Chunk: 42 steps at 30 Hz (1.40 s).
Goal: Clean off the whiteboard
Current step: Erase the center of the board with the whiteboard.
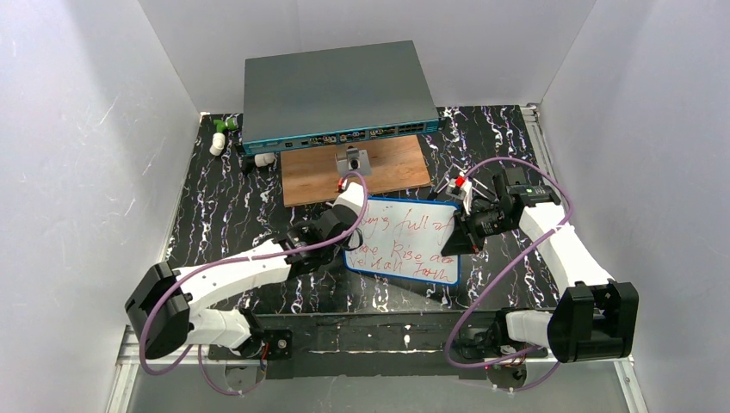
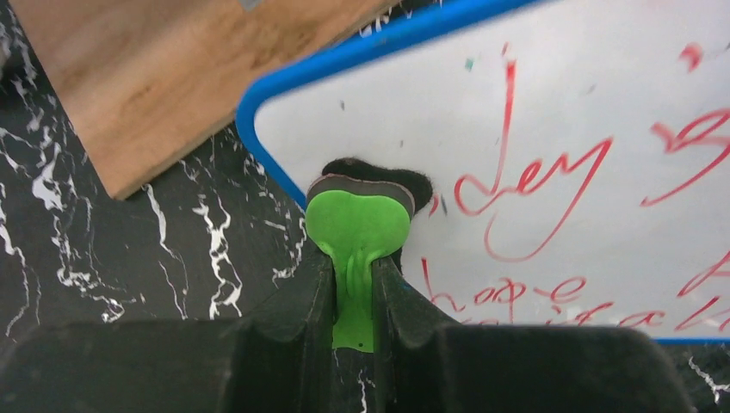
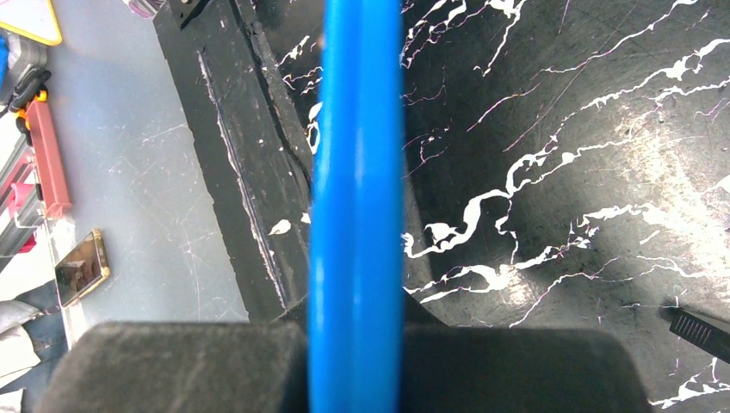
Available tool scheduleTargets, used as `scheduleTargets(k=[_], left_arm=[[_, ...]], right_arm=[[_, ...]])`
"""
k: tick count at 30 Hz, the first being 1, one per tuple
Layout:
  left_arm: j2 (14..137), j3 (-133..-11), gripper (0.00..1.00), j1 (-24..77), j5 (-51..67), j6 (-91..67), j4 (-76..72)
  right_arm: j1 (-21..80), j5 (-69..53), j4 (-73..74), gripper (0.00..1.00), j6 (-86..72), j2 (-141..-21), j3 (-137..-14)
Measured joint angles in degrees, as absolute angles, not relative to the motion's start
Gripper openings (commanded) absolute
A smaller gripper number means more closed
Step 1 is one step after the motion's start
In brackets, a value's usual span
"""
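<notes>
Red handwriting (image 1: 410,250) on the whiteboard (image 1: 389,237) only partly readable

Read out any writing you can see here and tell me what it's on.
"hope": red handwriting, second line of the whiteboard.
"Rise": next word on that line.
"full": on the first line.
Other red handwriting: mostly too scrawled to read.
Port labels on the grey box: too small to read.

The wooden board (image 1: 379,168) and switch box (image 1: 336,90) are blocking the whiteboard's (image 1: 405,245) far side. The left hand (image 1: 349,203) with its eraser (image 2: 357,225) is occupying its far-left corner, and the right hand (image 1: 458,234) its right edge. The worktop (image 1: 224,211) to the left is lying open.
</notes>
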<state>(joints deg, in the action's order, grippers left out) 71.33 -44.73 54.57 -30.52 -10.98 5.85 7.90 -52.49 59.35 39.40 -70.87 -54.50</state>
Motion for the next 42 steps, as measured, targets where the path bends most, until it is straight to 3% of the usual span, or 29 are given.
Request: scheduleTargets(k=[26,42], left_arm=[[73.71,-44.47,0.0,55.46,-30.46,-10.72,5.5],[76.25,-51.13,0.0,55.68,-32.25,-9.61,10.33]], right_arm=[[7.57,-52.66,59.44,0.01,38.76,-71.24,-54.5],[7.57,-52.64,58.92,0.01,39.05,-71.24,-54.52]])
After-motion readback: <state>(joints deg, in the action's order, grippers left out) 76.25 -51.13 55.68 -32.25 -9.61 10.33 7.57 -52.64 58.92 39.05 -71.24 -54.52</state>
